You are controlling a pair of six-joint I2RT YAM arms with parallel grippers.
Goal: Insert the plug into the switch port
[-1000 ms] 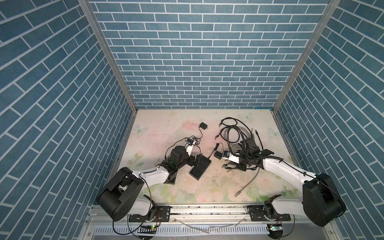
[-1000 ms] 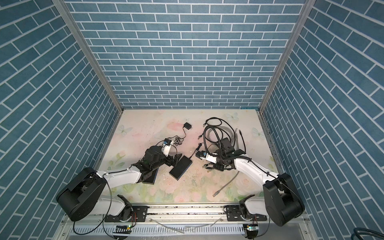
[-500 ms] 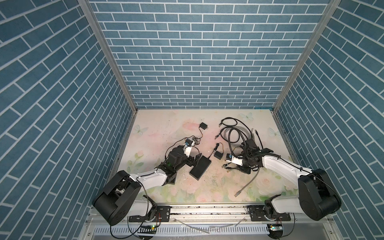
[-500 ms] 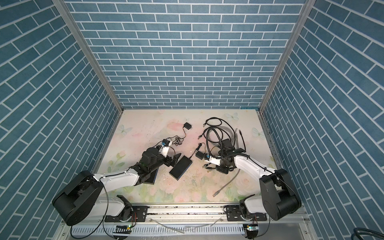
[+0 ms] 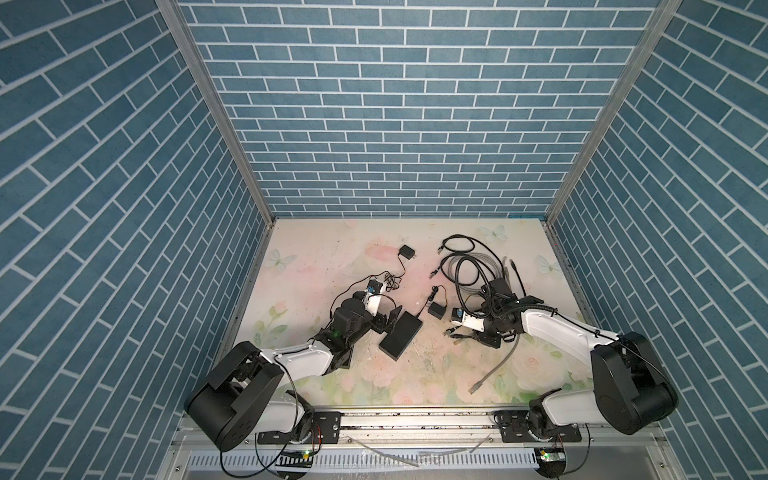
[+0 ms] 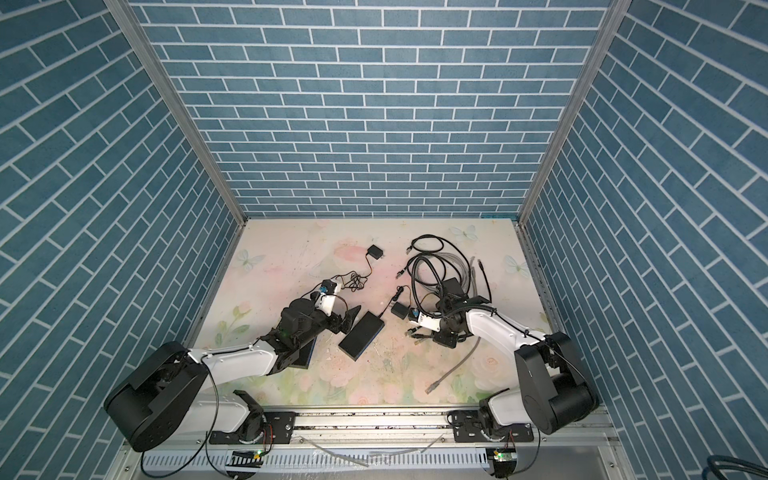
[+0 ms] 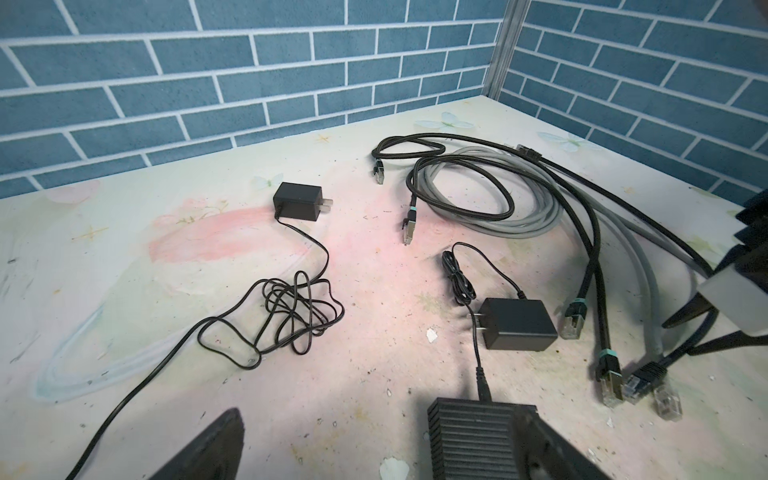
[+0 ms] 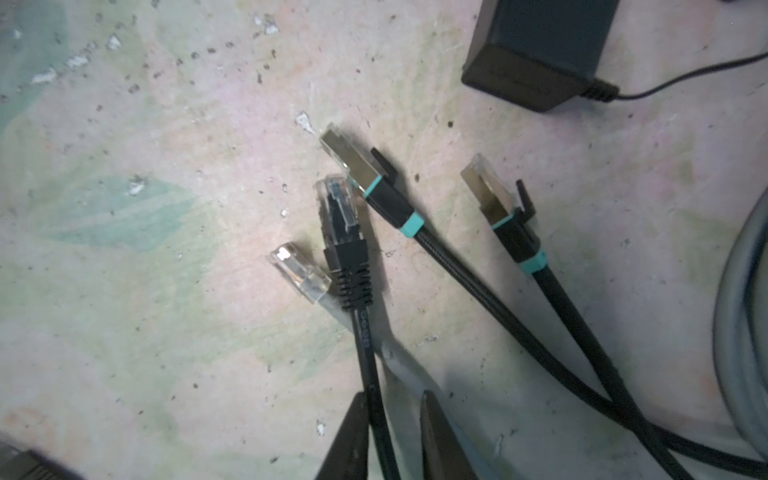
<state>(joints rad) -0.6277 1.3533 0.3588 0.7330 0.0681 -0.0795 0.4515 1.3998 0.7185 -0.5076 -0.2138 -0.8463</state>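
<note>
Lying diagonally on the pale floral tabletop [image 5: 332, 257], the flat black rectangular switch [image 5: 401, 334] has its ribbed end below and beyond the fingers of the left gripper [image 5: 392, 322], whose jaws are spread wide and do not visibly clamp it. A thin black cord [image 7: 476, 353] is plugged into that ribbed end and runs to a black block power adapter [image 7: 517, 318] just beyond it.

To the switch's right in both top views, the right gripper [image 8: 395, 397] is low over a cluster of four cable ends. Its jaws stand narrowly apart with a black cable [image 8: 368, 357] and a grey cable [image 8: 405, 370] between them; I cannot tell whether they are pinched. The black cable ends in the black-booted clear plug [image 8: 338, 208], which rests on the tabletop apart from the switch. Touching it is a clear plug on the grey cable [image 8: 297, 270]. Two metal-shelled plugs with teal bands [image 8: 353, 162] lie just beside.

Farther back lie coiled grey and black cables [image 7: 478, 199], and a second black adapter [image 7: 297, 201] with a tangled cord [image 7: 299, 316].
</note>
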